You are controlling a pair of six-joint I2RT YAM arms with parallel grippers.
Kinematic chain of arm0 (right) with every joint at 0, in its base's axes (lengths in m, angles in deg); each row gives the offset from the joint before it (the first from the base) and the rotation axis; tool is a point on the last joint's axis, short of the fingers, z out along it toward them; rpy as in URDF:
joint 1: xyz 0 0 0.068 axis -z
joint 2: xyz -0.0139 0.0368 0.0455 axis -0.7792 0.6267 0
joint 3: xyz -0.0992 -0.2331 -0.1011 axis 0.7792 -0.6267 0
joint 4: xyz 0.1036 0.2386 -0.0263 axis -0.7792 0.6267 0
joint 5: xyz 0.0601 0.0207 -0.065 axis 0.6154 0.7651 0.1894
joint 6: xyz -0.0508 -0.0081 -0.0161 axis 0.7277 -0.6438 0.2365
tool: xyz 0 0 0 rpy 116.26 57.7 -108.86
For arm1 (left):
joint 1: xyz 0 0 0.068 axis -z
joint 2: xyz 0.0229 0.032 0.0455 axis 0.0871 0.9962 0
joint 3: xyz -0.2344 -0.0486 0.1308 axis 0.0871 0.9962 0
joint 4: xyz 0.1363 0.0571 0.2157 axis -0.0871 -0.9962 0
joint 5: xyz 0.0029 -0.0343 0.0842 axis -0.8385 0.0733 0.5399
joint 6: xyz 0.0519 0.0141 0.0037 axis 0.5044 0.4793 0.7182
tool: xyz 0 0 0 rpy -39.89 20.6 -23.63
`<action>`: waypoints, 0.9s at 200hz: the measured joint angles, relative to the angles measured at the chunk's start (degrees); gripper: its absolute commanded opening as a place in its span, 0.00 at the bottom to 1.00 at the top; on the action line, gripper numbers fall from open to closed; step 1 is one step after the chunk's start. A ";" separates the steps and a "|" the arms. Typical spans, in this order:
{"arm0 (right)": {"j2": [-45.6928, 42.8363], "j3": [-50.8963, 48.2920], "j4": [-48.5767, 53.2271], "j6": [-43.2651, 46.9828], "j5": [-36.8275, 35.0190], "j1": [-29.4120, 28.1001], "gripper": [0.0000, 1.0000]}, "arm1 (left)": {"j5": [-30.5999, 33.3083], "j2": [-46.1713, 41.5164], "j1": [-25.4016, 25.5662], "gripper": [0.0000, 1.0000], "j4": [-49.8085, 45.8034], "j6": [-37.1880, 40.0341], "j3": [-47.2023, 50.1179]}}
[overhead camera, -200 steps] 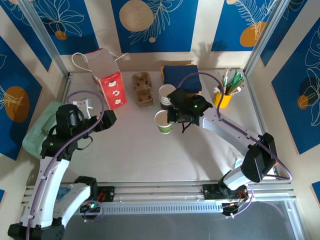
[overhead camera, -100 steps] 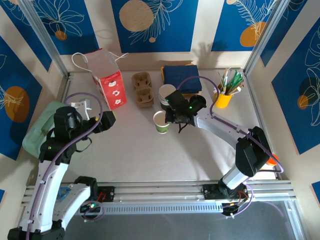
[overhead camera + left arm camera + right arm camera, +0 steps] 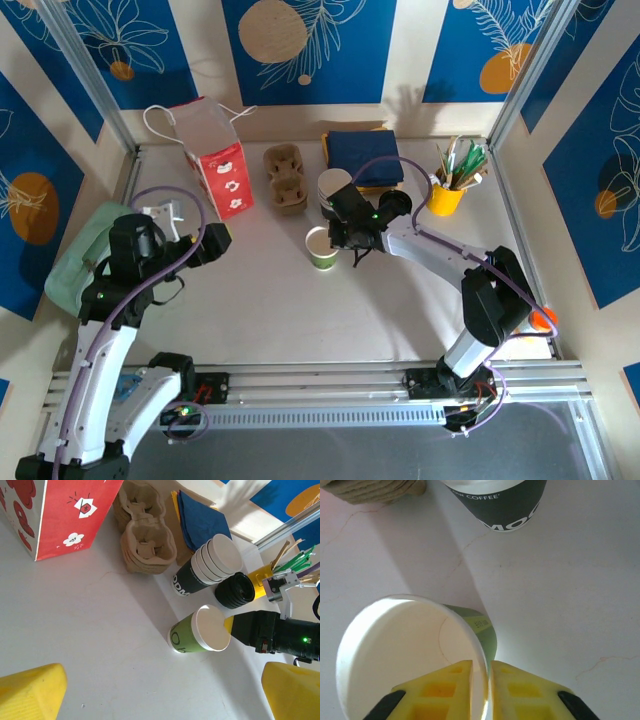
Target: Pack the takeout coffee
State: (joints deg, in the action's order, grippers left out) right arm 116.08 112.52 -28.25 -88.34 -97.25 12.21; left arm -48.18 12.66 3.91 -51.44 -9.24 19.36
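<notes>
Writing shows on the dark cup (image 3: 500, 505) at the bottom of a stack of white-topped cups: the word "COFFEE" in small white letters, and big white letters under it that look like "MOS", cut off by the curve of the cup. The green coffee cup (image 3: 323, 246) stands upright near the middle of the white table (image 3: 270, 310), just in front of that stack. Its top is open and white inside. It has a round mark on its green side (image 3: 187, 635) and a small yellow-green label near the rim, but the print is too small to read. The right gripper (image 3: 481, 667) is at the cup's rim, with one yellow finger inside the cup and one outside. The gap between the fingers is very thin, and I cannot tell if they are pinching the rim or just sitting on each side of it. The left gripper (image 3: 162, 695) is wide open with nothing in it, off to the left of the cup. A pile of black lids (image 3: 236, 590) sits just beside the stack. A red paper bag (image 3: 65, 515) has white flowers printed on it. Brown cup trays (image 3: 145, 540) lie between the bag and the stack.
</notes>
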 measured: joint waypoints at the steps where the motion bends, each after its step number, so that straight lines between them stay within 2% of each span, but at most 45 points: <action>1: 0.00 0.00 0.00 -0.09 0.00 0.00 0.21 | 0.04 0.00 0.00 0.99 -0.02 0.00 0.00; 43: -0.02 0.00 0.00 -0.52 -0.46 -0.04 0.34 | 0.33 -0.28 0.00 0.99 -0.79 0.00 0.00; 71: -1.11 -0.48 0.04 -0.37 -1.77 -0.04 0.36 | 0.33 -0.28 0.02 0.99 -0.85 0.00 0.00; 93: -3.80 -1.73 0.00 -0.48 -4.04 -0.04 0.46 | 0.33 -0.33 0.02 0.99 -1.01 0.02 0.02; 123: -8.55 -4.28 0.37 -3.43 -9.03 0.33 0.53 | 0.33 -0.59 0.02 0.99 -1.03 0.02 0.02; 180: -12.00 -7.26 0.00 -7.10 -14.95 7.52 0.57 | 0.26 -0.96 0.02 1.00 -0.33 -0.44 1.84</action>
State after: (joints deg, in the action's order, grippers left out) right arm 104.08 105.26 -28.25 -95.44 -112.20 19.73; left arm -47.92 11.70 3.93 -51.76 -9.67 21.19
